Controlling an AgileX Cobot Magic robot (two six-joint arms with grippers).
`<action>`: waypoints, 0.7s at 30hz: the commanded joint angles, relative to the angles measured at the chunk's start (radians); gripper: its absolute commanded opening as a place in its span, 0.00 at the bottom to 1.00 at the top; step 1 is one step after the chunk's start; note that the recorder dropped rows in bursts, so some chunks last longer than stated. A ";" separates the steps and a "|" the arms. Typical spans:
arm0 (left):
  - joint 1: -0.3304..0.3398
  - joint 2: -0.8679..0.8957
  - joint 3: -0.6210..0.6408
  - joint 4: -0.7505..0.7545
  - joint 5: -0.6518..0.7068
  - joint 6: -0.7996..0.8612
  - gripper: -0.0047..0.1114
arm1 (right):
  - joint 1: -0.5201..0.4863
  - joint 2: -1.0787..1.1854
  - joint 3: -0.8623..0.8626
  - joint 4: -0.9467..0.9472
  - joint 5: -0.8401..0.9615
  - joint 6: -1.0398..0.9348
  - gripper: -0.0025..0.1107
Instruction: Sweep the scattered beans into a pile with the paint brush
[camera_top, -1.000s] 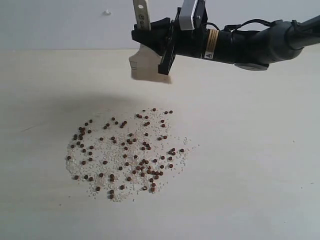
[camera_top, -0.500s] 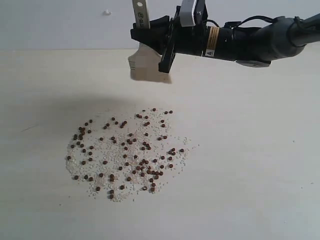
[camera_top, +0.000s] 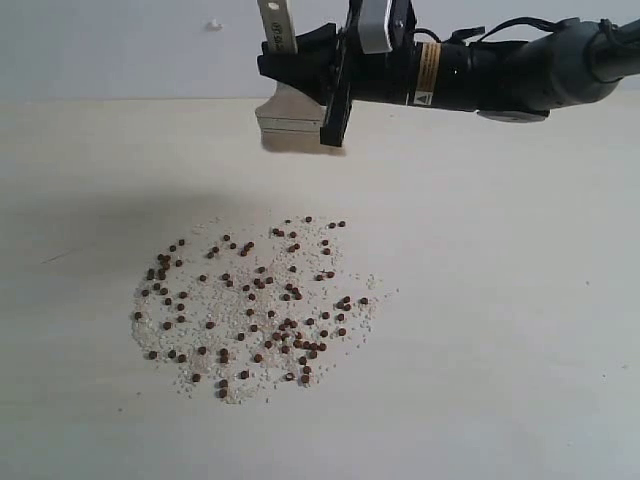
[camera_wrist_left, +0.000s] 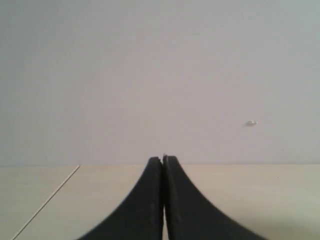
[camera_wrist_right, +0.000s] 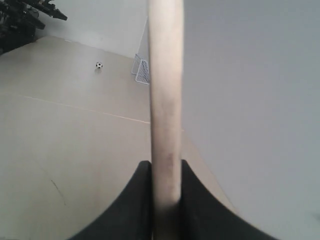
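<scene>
The beans (camera_top: 255, 305) lie spread in a loose patch left of the table's middle, dark reddish-brown dots mixed with whitish grains. No compact pile shows. The paint brush (camera_top: 288, 115) hangs in the air beyond the patch's far edge, handle up and whitish bristles down, clear of the table. My right gripper (camera_top: 292, 68) is shut on its pale wooden handle (camera_wrist_right: 165, 100), and in the right wrist view the black fingers (camera_wrist_right: 141, 200) press both sides of it. My left gripper (camera_wrist_left: 163, 160) is shut with nothing in it, and it does not appear in the exterior view.
The pale table (camera_top: 500, 330) runs back to a grey wall bearing a small white speck (camera_top: 213, 24). The right arm (camera_top: 500, 75) reaches in from the right, above the table's far part. In the right wrist view a small ball (camera_wrist_right: 99, 65) and a net (camera_wrist_right: 142, 71) lie far off.
My right gripper has lifted the brush a little and shifted slightly left, with the arm levelling out. The beans have not moved.
</scene>
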 joint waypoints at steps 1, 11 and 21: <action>0.003 -0.005 0.003 -0.008 0.032 0.002 0.04 | 0.001 0.023 -0.007 0.031 -0.014 -0.121 0.02; 0.003 -0.005 0.003 -0.008 0.032 0.002 0.04 | 0.001 0.101 -0.007 0.064 0.120 -0.207 0.02; 0.003 -0.005 0.003 -0.008 0.032 0.002 0.04 | 0.001 0.129 -0.005 -0.168 -0.014 0.085 0.02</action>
